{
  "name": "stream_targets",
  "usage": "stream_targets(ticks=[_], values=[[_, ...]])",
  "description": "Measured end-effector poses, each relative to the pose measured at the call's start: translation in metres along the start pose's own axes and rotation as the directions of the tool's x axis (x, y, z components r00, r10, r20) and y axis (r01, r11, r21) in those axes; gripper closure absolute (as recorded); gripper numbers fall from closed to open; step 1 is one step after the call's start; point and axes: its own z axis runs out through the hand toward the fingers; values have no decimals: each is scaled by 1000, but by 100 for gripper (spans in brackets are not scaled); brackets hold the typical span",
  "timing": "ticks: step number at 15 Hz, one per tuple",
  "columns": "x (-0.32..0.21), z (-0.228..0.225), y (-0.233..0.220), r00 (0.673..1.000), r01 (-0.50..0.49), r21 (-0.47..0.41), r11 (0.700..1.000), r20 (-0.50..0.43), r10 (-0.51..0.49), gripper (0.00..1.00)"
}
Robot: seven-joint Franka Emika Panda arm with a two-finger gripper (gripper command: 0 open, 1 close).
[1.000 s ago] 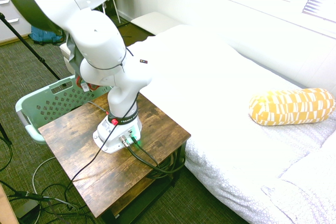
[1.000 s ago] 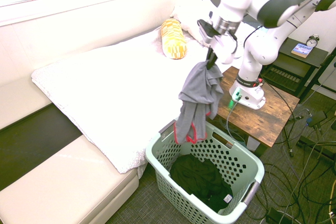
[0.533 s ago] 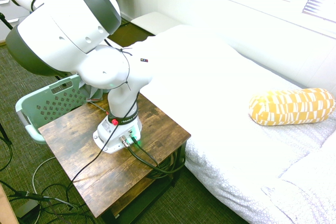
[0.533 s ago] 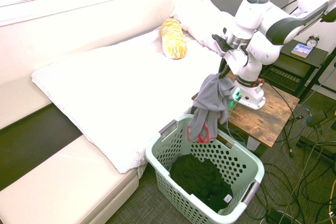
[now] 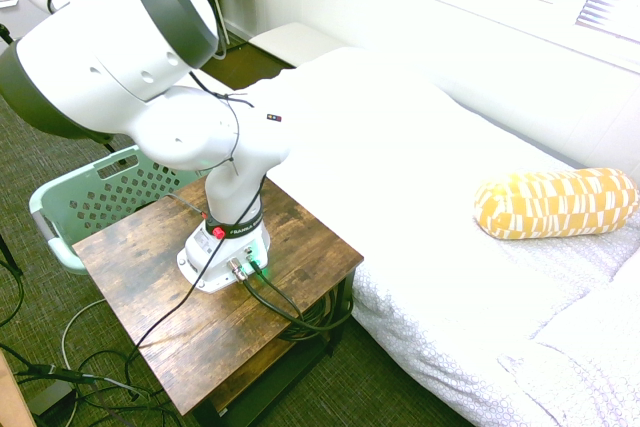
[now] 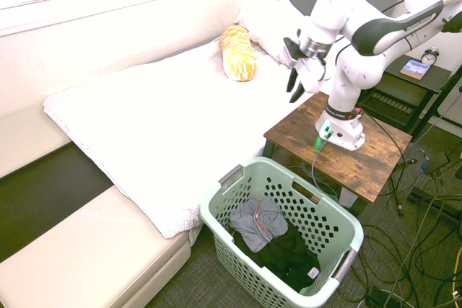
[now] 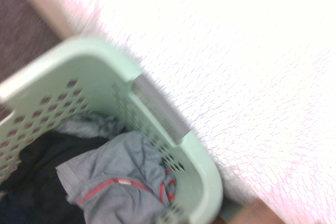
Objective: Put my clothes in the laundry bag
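Clothes lie crumpled inside the basket on a dark garment, near the bedside wall, while the tool hangs empty with fingers apart above the tabletop edge, so the task looks done.

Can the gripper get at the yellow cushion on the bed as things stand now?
Probably yes: the gripper hangs empty with jaws apart above the bed, and the yellow cushion lies uncovered with nothing between them.
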Motion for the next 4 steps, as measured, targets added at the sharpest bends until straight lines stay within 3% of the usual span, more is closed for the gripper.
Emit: stream_targets(ticks=[2, 4], values=[[82, 26, 13, 989, -140, -18, 990, -49, 139, 0], [169, 47, 37, 960, -277, -44, 960, -62, 274, 0]])
